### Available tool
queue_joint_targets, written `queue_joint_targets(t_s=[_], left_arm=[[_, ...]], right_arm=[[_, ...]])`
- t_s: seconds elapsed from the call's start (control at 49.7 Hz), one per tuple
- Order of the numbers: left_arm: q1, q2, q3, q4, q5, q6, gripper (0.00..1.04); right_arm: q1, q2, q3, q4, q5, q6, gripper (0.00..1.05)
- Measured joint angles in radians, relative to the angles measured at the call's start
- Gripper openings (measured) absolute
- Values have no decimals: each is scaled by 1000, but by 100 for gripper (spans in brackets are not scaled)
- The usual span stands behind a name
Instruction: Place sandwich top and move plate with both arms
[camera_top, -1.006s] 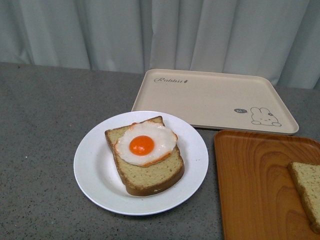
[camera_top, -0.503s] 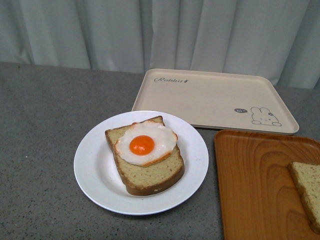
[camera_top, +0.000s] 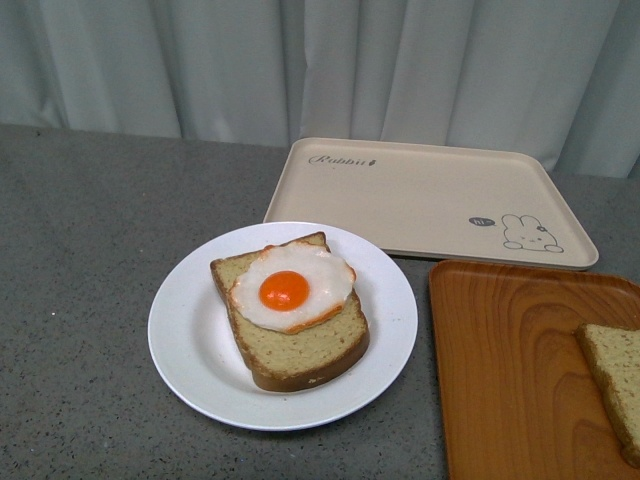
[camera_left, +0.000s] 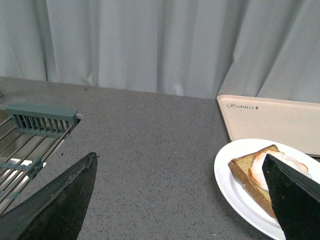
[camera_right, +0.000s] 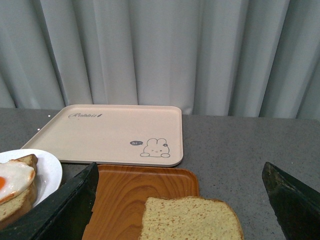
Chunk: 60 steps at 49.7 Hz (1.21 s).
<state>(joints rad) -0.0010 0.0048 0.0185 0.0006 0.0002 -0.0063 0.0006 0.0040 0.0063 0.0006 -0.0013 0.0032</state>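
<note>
The white plate (camera_top: 190, 345) sits on the grey table and carries a bread slice topped with a fried egg (camera_top: 290, 288). The sandwich top (camera_top: 615, 380), a plain tan slice, lies on the orange wood-grain tray (camera_top: 500, 370) at the right edge. Neither arm shows in the front view. My left gripper (camera_left: 180, 200) is open over bare table, with the plate (camera_left: 230, 175) below it to the right. My right gripper (camera_right: 180, 200) is open, and the sandwich top (camera_right: 190, 220) lies below it on the orange tray (camera_right: 130, 195).
A beige rabbit-print tray (camera_top: 420, 195) lies behind the plate, against a grey-green curtain. A wire rack with a green clip (camera_left: 30, 130) stands at the table's edge in the left wrist view.
</note>
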Motion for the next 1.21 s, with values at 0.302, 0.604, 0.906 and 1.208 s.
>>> queue_joint_targets(t_s=[0.302, 0.604, 0.906, 1.208], left_arm=[[0, 0, 0, 0, 0, 0, 98], [0, -1, 0, 0, 0, 0, 98], [0, -1, 0, 0, 0, 0, 98], [0, -1, 0, 0, 0, 0, 98]], right_arm=[[0, 0, 0, 0, 0, 0, 96], [-98, 124, 84, -211, -190, -227, 96], [-423, 730, 332, -5, -423, 72, 96], [-436, 1187, 475, 64, -380, 345, 96]])
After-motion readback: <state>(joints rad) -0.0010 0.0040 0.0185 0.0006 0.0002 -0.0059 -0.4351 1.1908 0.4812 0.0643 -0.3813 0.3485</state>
